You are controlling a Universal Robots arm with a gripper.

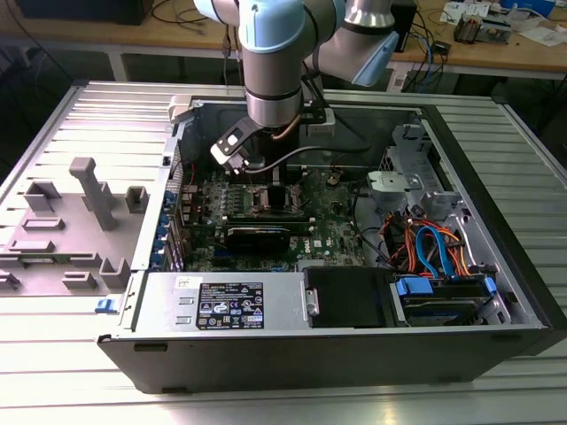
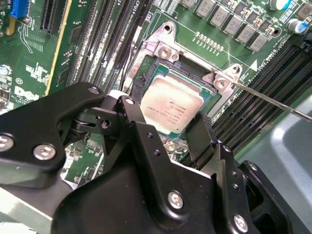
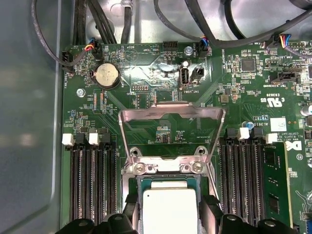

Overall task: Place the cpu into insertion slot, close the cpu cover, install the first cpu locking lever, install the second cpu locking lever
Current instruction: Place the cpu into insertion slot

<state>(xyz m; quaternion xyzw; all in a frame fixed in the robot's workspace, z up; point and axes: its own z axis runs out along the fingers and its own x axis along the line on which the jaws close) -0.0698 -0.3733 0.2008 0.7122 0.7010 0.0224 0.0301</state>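
The cpu (image 2: 170,103) (image 3: 169,209) is a small square chip with a dull silver top. It lies level over the insertion slot (image 3: 165,167), inside the slot's silver rim (image 2: 163,48). My gripper (image 2: 165,114) (image 3: 170,204) (image 1: 275,190) straddles it, and the black fingers (image 2: 131,117) stand part open beside two opposite edges of the chip. The cpu cover (image 3: 170,109), a thin silver frame, stands raised and open behind the socket. A thin locking lever rod (image 2: 273,100) sticks out beside the socket.
Long black memory slots (image 3: 92,180) (image 3: 243,175) flank the socket. A coin battery (image 3: 106,75) and black cables (image 3: 97,19) lie beyond it. The open computer case (image 1: 496,266) holds a power supply (image 1: 226,305) and blue and orange drive cables (image 1: 425,248). A grey fixture plate (image 1: 80,212) sits at the exterior view's left.
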